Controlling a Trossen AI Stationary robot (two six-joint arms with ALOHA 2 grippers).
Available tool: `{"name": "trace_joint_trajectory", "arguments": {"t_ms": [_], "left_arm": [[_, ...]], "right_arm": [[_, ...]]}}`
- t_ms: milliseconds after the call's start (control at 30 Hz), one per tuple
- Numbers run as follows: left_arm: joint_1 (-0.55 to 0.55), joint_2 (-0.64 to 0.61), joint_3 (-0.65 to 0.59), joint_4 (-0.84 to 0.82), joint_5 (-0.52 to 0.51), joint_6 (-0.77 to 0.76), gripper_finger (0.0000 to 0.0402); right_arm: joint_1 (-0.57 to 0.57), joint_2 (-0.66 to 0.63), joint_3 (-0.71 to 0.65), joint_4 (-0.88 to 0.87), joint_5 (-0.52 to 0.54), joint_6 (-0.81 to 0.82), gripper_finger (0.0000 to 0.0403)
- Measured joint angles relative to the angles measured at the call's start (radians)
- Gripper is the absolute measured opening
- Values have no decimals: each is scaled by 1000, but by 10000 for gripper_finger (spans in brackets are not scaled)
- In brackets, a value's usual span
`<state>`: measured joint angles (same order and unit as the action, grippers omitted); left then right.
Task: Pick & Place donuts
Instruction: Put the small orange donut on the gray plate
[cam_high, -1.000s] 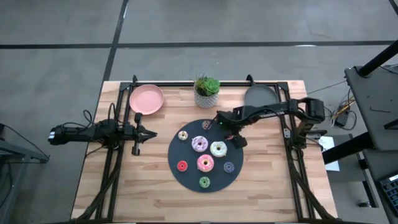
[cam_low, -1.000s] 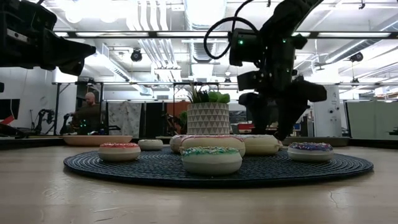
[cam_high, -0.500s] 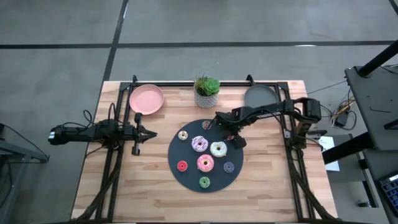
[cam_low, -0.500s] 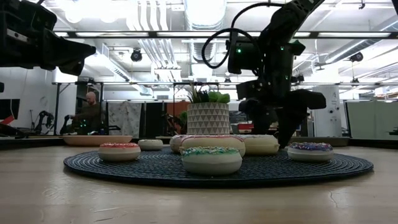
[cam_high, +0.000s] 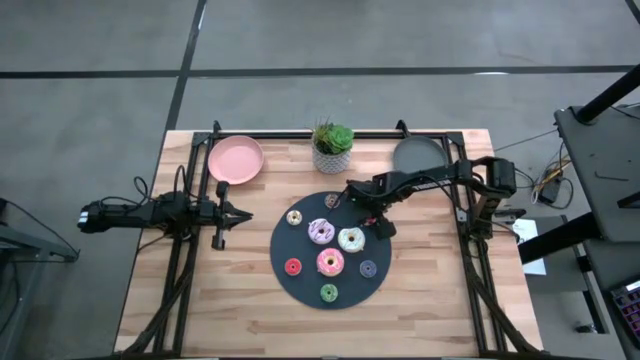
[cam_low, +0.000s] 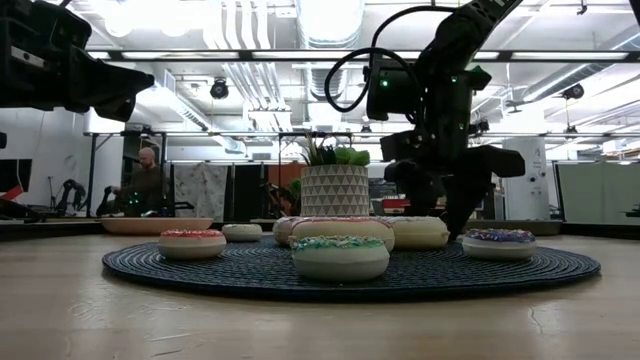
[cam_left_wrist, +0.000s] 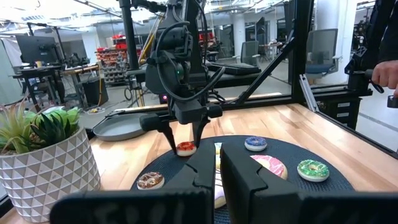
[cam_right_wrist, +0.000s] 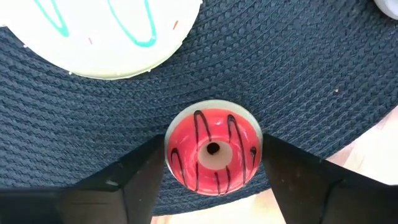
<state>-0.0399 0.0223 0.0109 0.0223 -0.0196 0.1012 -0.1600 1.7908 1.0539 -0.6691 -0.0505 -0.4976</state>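
right end effector (cam_right_wrist: 213, 163) straddling red donut (cam_right_wrist: 213, 151)

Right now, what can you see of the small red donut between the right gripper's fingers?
The small red donut is a glossy toy ring, red frosting crossed by thin dark stripes over a cream base, with a pale centre and a tiny dark hole. It lies flat on the dark woven mat, near its edge. The right gripper brackets it, one finger at each side, about touching it. A larger white donut lies close by, apart from it.

Nine donuts (cam_high: 327, 262) flat on dark mat (cam_high: 300, 250) — three larger, frosted.
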Motion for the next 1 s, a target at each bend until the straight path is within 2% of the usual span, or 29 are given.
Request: {"name": "trace_joint_trajectory", "arguments": {"t_ms": [233, 500, 733, 1000], "left_arm": [[1, 0, 0, 0, 0, 0, 0], [0, 0, 0, 0, 0, 0, 0], [0, 0, 0, 0, 0, 0, 0], [0, 0, 0, 0, 0, 0, 0]], "right_arm": [[0, 0, -1, 1, 0, 0, 218], [0, -18, -1, 3, 0, 0, 210], [-15, -122, -2, -8, -1, 22, 210], [-102, -254, -2, -59, -1, 115, 210]]}}
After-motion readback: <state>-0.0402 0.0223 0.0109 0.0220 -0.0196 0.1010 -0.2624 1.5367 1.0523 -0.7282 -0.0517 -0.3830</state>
